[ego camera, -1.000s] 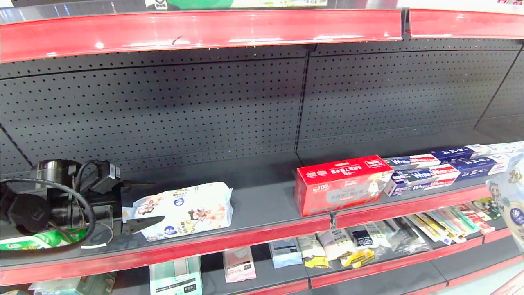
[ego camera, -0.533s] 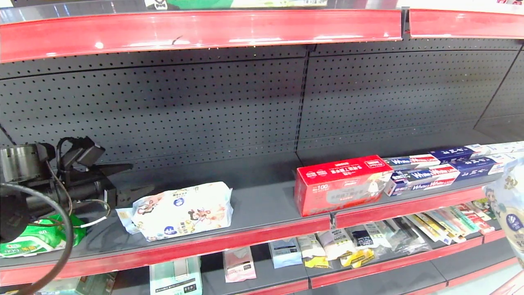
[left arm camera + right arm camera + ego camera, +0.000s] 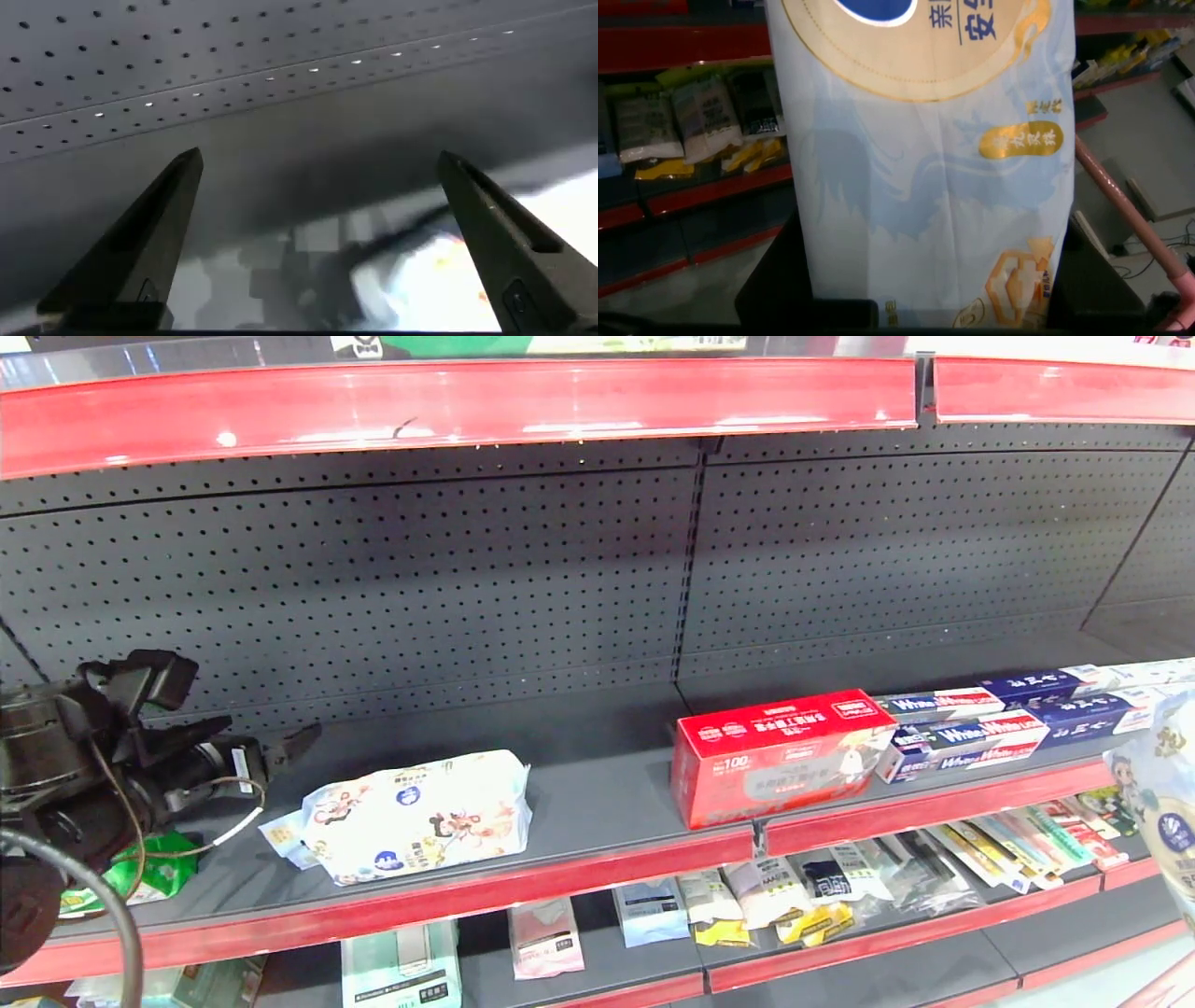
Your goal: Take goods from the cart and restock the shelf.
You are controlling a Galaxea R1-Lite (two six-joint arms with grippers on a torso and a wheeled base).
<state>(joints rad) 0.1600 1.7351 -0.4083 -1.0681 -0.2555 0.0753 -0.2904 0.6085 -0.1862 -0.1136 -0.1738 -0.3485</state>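
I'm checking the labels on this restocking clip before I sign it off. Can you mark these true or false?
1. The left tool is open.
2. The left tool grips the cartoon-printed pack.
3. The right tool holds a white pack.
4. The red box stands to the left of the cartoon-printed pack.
1. The left tool is open. True.
2. The left tool grips the cartoon-printed pack. False: the pack lies free on the shelf, beside the open tool.
3. The right tool holds a white pack. True.
4. The red box stands to the left of the cartoon-printed pack. False: it stands to the pack's right, next to the long blue-and-white boxes.
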